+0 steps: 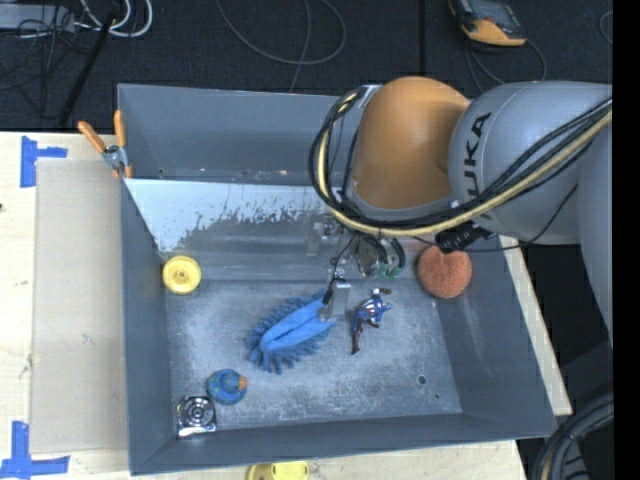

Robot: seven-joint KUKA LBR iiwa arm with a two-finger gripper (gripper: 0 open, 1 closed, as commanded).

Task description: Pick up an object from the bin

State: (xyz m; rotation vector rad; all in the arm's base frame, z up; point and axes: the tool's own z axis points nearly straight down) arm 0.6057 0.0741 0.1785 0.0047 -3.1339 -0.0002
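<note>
Dark floor (pixel 250 38) strewn with loose cables (pixel 300 13) is seen beyond the far side of a grey metal bin (pixel 230 143), whose bottom is speckled with pale scuffing. The grey arm (pixel 530 158) is extended from the right over the far right part of the bin. Its wrist is wrapped in a rounded orange cover (pixel 405 143) and ringed by black and yellow hoses (pixel 322 163).

Below the cover, the gripper (pixel 335 290) is held low near the middle of the bin, right at the right end of a blue spiky toy (pixel 288 334). This toy is laid slantwise on the bin floor, with its right end farther and its left end nearer. Whether the gripper is open or closed cannot be told, as its lower part is merged with the metal parts of the wrist. Whether it is touching the toy cannot be told either.

Just to the right of the gripper, a small blue figure (pixel 370 313) is laid on the floor, close to the spiky toy but apart from it. An orange-red ball (pixel 444 272) is set farther right, by the right wall, under the arm. A yellow round piece (pixel 182 275) is placed well to the left, by the left wall. In the near left corner, a blue ball with an orange patch (pixel 227 385) and a shiny metal round piece (pixel 196 415) are found side by side.
</note>
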